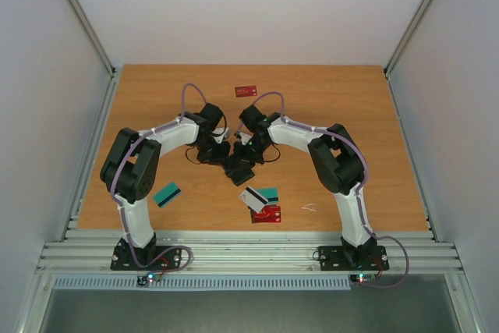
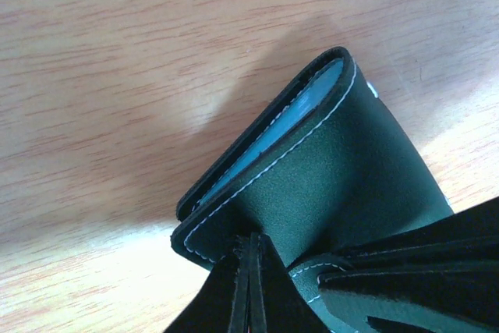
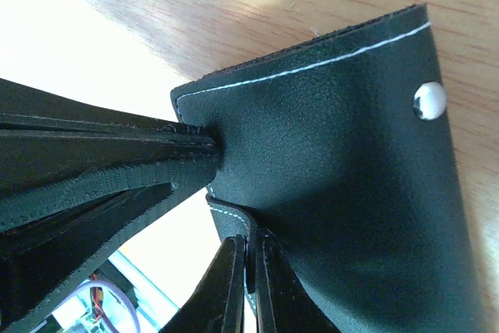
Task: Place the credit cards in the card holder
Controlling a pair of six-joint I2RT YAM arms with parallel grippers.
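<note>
- Top external view: card holder (image 1: 238, 169), black and folding, is hanging between the two arms above the middle of the table (image 1: 351, 115), with both wrists crowding in on it.
- Left wrist view: left gripper (image 2: 251, 249) is pinching narrow on a stitched edge of the holder. The pale blue lining (image 2: 312, 107) is showing through a slightly gaping fold.
- Right wrist view: right gripper (image 3: 248, 249) is nipping tight on another edge, below the flap that is carrying the snap stud (image 3: 429, 100).
- Cards are lying flat on the wood, and none is showing in the holder's mouth. The teal card (image 1: 167, 194) is sitting by the left arm. The striped white card (image 1: 252, 197), second teal card (image 1: 269, 192) and near red card (image 1: 267, 214) are bunching together just in front of the holder. The far red card (image 1: 247, 91) is lying alone toward the back.
- Handling, holder: it is looking light, soft and leather-like, so the panels are likely sagging unless gripped at the stitched rims. One arm will probably be needing to let go while the other is keeping the pocket open.
- Handling, cards: they are looking thin, stiff and slick, hugging the surface. I am judging the overlapping ones easiest, since a raised edge is offering the fingers a way under. Gripping across the short sides seems the safest hold.
</note>
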